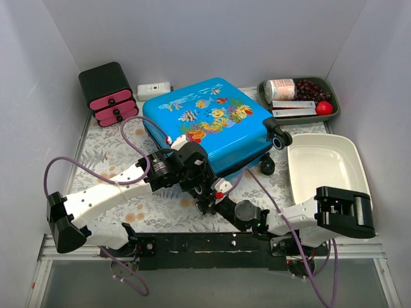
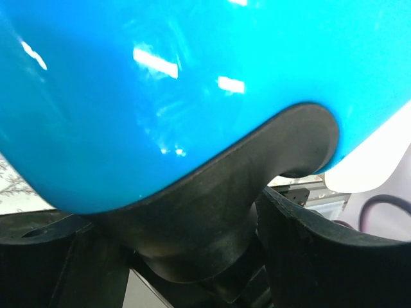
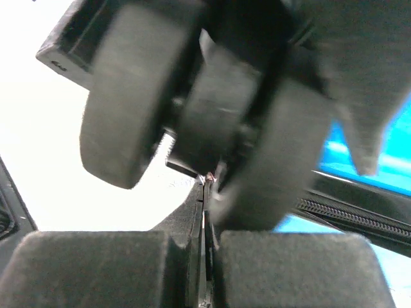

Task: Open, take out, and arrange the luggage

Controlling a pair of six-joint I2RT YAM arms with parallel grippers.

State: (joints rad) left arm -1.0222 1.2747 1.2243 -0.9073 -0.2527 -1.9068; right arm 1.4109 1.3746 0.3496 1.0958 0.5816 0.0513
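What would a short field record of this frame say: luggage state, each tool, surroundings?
luggage: bright-blue hard-shell fish-print suitcase, closed, lying flat on table
left tool: open, black wheel housing between its fingers
right tool: pads pressed together, close to black wheels
nearby: white rectangular tray to suitcase's right
progress: not yet opened

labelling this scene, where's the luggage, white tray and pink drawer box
luggage [image 1: 212,122]: top external view, on its fish-printed lid
white tray [image 1: 324,170]: top external view, on its bare floor
pink drawer box [image 1: 106,82]: top external view, on its black top
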